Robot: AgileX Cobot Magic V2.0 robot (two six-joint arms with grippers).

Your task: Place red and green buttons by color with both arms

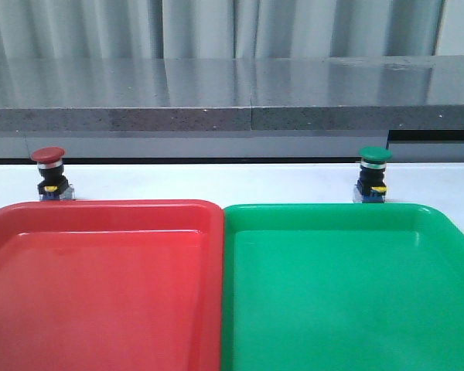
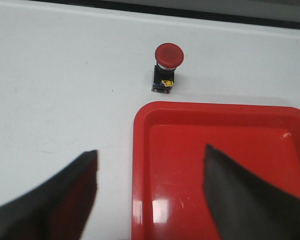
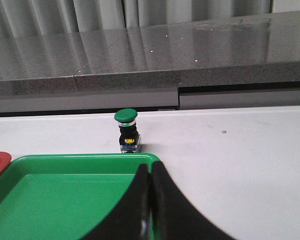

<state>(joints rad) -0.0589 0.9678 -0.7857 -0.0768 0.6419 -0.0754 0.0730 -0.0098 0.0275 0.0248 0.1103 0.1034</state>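
Note:
The red button [image 1: 49, 173] stands upright on the white table just behind the red tray [image 1: 100, 286]. It also shows in the left wrist view [image 2: 167, 66]. The green button [image 1: 373, 174] stands upright behind the green tray [image 1: 348, 294]. It also shows in the right wrist view [image 3: 127, 129]. My left gripper [image 2: 151, 159] is open and empty, above the red tray's corner, short of the red button. My right gripper [image 3: 150, 170] is shut and empty, over the green tray's far corner, short of the green button. Neither arm shows in the front view.
The red tray [image 2: 220, 170] and green tray [image 3: 65, 195] lie side by side at the front of the table. A grey stone ledge [image 1: 232, 97] runs along the back behind the buttons, with a curtain above it.

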